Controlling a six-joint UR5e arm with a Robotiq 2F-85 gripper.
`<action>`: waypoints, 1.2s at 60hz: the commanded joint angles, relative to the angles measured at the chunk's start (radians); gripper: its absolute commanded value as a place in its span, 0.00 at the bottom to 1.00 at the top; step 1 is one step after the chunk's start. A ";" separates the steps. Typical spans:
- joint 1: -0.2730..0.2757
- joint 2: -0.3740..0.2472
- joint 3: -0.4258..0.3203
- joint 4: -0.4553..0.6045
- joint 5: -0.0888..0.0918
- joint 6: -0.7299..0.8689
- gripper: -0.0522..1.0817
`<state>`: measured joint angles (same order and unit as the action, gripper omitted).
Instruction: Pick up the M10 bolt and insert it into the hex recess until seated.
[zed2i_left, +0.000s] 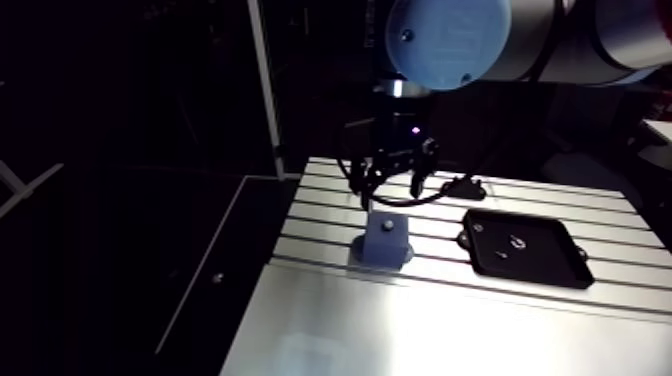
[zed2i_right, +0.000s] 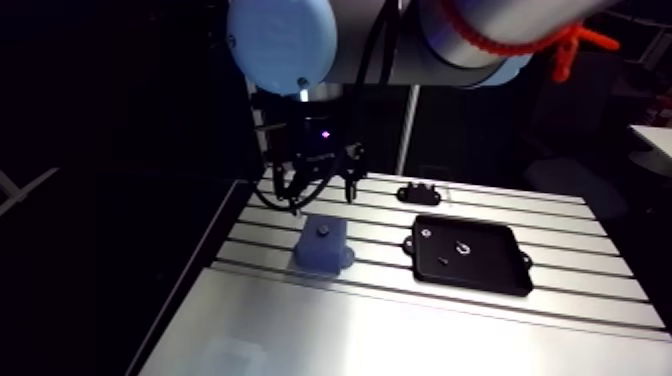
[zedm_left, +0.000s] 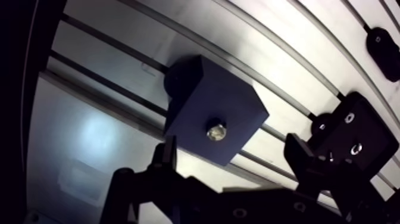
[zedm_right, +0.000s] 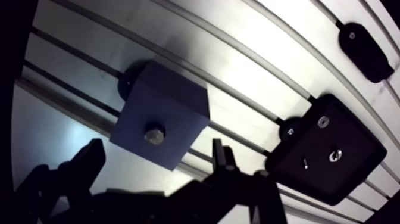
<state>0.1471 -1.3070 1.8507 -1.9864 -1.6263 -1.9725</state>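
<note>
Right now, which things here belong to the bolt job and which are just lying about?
Job: bolt, sitting in the blue block; the open, empty gripper.
Lying about: black tray with small parts; black bracket farther off.

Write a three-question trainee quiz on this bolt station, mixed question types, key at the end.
1. True or false: the gripper is shut on the bolt.
2. Where is the bolt? A: set in the top face of the blue block. B: between the fingers. C: lying flat beside the block.
3. Fill in: the black tray sits ___ the block (touching / apart from).

Key: 1 false, the fingers are spread and empty; 2 A; 3 apart from.
</note>
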 joint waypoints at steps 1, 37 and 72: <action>0.000 -0.007 -0.001 0.000 0.003 0.064 0.34; -0.001 -0.005 0.009 -0.002 0.033 0.109 0.88; -0.001 -0.035 0.045 -0.002 0.033 0.356 0.97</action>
<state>0.1430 -1.3283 1.8744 -1.9889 -1.5915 -1.6840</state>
